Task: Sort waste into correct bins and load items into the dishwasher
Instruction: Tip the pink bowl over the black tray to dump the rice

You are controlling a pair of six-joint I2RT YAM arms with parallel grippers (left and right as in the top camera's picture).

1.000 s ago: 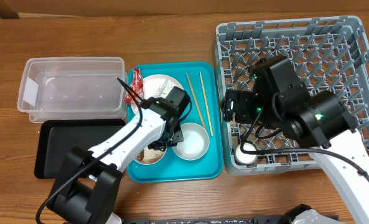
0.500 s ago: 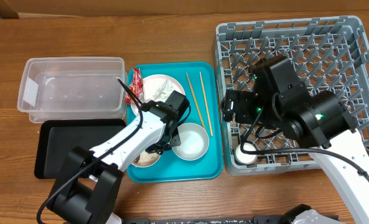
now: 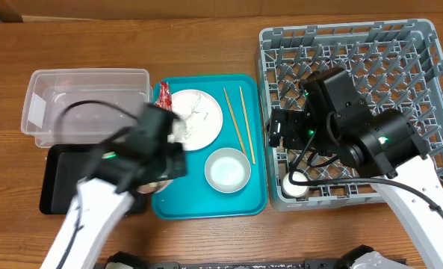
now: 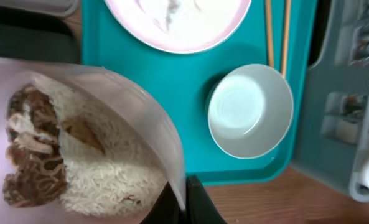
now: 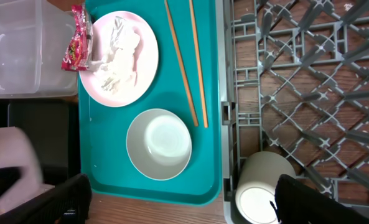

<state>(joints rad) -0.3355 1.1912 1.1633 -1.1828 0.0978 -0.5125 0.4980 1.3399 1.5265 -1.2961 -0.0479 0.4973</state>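
Left wrist view is being filled on its left side by the bowl, which is being gripped at its rim by the closed left fingers at the bottom centre of the frame. Rice scraps with brown bits are being held on it, heaped toward the lower left. In the overhead view the left arm is being blurred. The bowl is being held at centre left, above the seam between the black tray and the teal tray, just below the clear tub.

The right fingers are being kept spread wide and empty over the cup, which is lying in the lower left corner of the rack.

The step is being judged as emptying the scraps into a bin. Several risks are being seen:
- **Spilling:** the rice is loose and only a thin rim is being pinched, so a tilt or a quick swing could shed grains onto the teal tray or the table.
- **Slipping:** the bowl could pivot or slide out between the fingers under its own weight.
- **Wrong bin:** the tub and the black tray are lying side by side, so scraps could be tipped into the wrong one.
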